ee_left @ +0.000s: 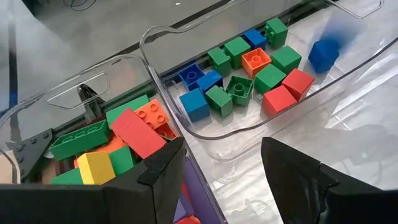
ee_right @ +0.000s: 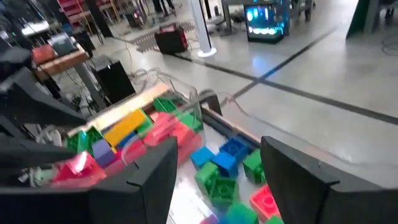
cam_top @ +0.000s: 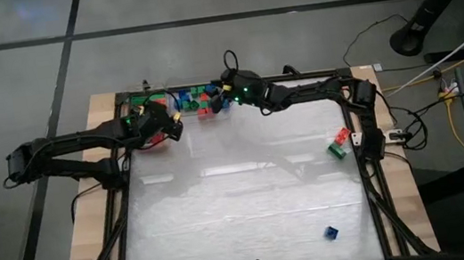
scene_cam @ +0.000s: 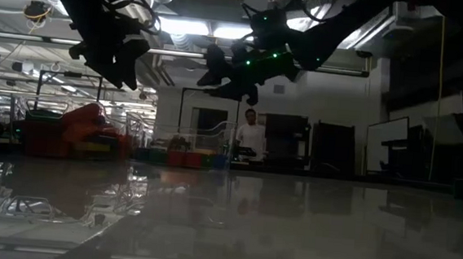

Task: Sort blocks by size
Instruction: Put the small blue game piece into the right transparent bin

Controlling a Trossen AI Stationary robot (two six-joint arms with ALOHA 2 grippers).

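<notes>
Both arms hang over the far edge of the bench (cam_top: 240, 192), where two clear trays hold the sorted blocks: the longer bricks (ee_left: 127, 134) fill the tray (ee_left: 93, 81) nearer the far left corner, the short square ones (ee_left: 249, 74) lie in the tray (ee_left: 186, 37) beside it. The right gripper (ee_right: 217, 171) hovers above the trays with its fingers spread and nothing between them, and a blurred blue block (ee_left: 323, 53) over the square-brick tray looks just let go, likely dropped there because it is a short one. The left gripper (ee_left: 221, 168) waits beside the trays, fingers apart and empty. Loose blocks remain: a red and green pair (cam_top: 337, 145) by the right edge and a blue one (cam_top: 331, 233) toward the near right corner
</notes>
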